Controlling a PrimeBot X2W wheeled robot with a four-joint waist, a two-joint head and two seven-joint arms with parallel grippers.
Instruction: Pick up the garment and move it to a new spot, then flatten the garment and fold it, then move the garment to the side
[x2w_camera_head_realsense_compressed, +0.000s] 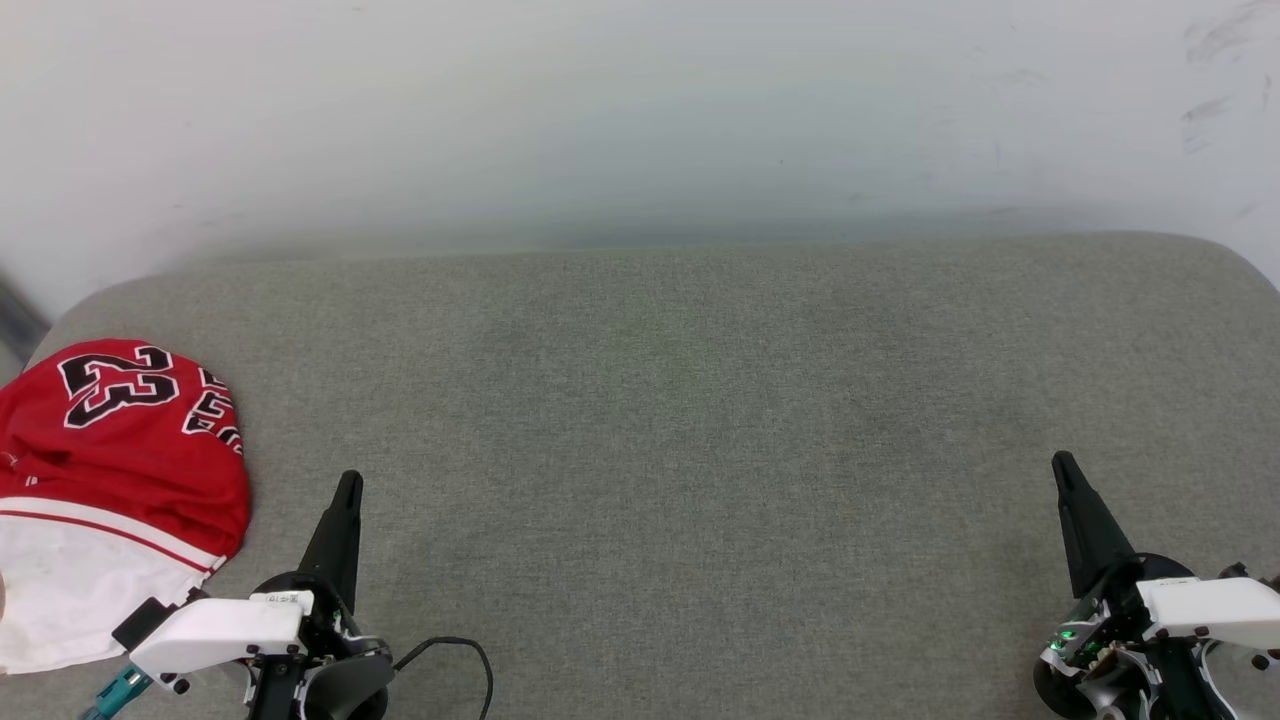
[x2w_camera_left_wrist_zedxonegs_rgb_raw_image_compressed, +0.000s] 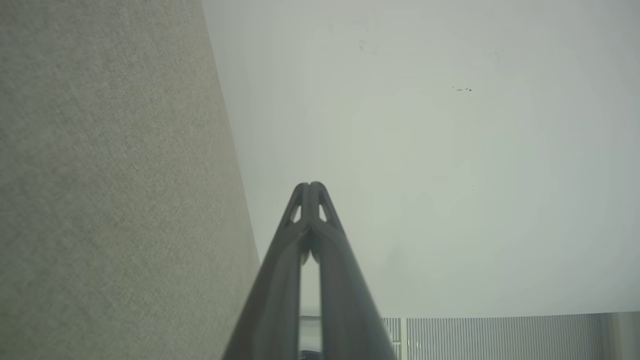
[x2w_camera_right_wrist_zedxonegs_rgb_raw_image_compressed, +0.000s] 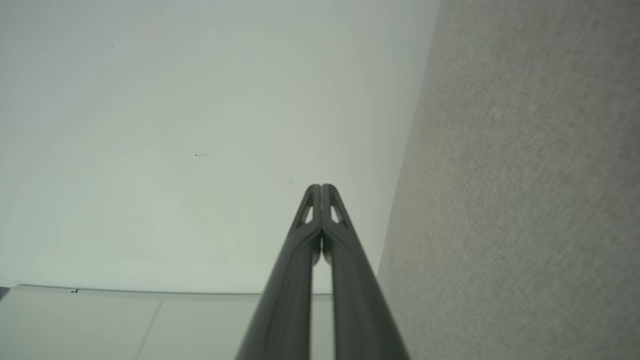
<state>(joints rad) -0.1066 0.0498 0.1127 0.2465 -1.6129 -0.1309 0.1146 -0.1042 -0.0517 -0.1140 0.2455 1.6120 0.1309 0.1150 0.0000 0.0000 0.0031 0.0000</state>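
The garment (x2w_camera_head_realsense_compressed: 120, 470), a red jersey with a black "23" and a white part with a red stripe, lies bunched at the left edge of the grey cushion (x2w_camera_head_realsense_compressed: 660, 430) in the head view. My left gripper (x2w_camera_head_realsense_compressed: 348, 482) is shut and empty just to the right of it, its tips not touching the cloth. In the left wrist view the left gripper (x2w_camera_left_wrist_zedxonegs_rgb_raw_image_compressed: 310, 186) has its tips pressed together. My right gripper (x2w_camera_head_realsense_compressed: 1062, 462) is shut and empty at the lower right, far from the garment. The right wrist view also shows the right gripper (x2w_camera_right_wrist_zedxonegs_rgb_raw_image_compressed: 320, 187) with nothing between its fingers.
A pale wall (x2w_camera_head_realsense_compressed: 640, 110) rises behind the cushion. A black cable (x2w_camera_head_realsense_compressed: 470, 655) loops on the cushion by my left wrist. The cushion's rounded corners fall away at far left and far right. A ribbed panel (x2w_camera_left_wrist_zedxonegs_rgb_raw_image_compressed: 500, 337) appears low in the left wrist view.
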